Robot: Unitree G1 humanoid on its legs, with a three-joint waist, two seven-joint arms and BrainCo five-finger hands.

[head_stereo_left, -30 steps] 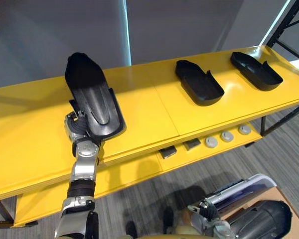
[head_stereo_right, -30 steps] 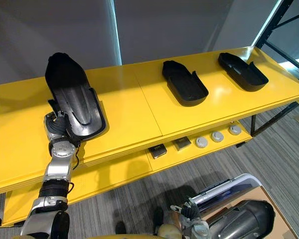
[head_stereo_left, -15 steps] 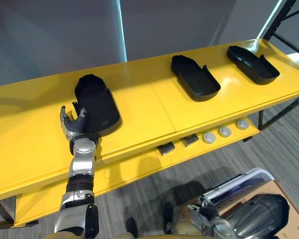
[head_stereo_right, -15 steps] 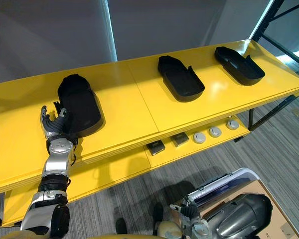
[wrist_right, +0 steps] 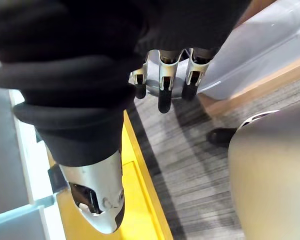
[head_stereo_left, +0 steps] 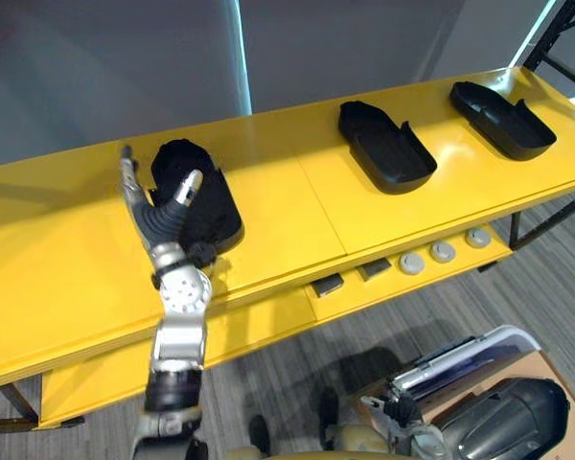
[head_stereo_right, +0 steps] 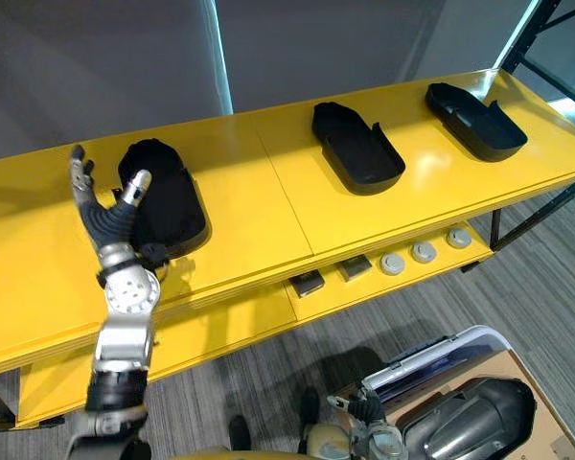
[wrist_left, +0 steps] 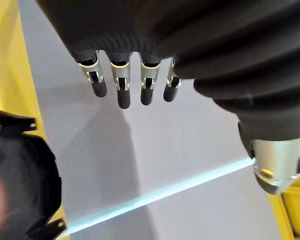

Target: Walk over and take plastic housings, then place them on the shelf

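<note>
Three black plastic housings lie on the yellow shelf [head_stereo_left: 287,216]: one at the left [head_stereo_left: 211,192], one in the middle [head_stereo_left: 385,146] and one at the right [head_stereo_left: 501,119]. My left hand [head_stereo_left: 161,220] is raised beside the left housing's near-left side, open, fingers straight and spread, holding nothing. In the left wrist view its fingers [wrist_left: 121,92] hang straight, with the housing's edge [wrist_left: 20,185] off to one side. Low by my body, my right hand [head_stereo_right: 366,420] is open, with relaxed fingers [wrist_right: 162,87] pointing at the floor.
A lower yellow shelf holds round grey discs [head_stereo_left: 444,252] and small dark blocks [head_stereo_left: 328,285]. A pale bin [head_stereo_left: 479,359] rests on a cardboard box at the lower right. A dark rack post [head_stereo_left: 561,24] rises at the shelf's right end.
The left housing went from tilted up in my left hand to lying flat on the shelf. My left hand has let go of it and lifted with its fingers spread.
</note>
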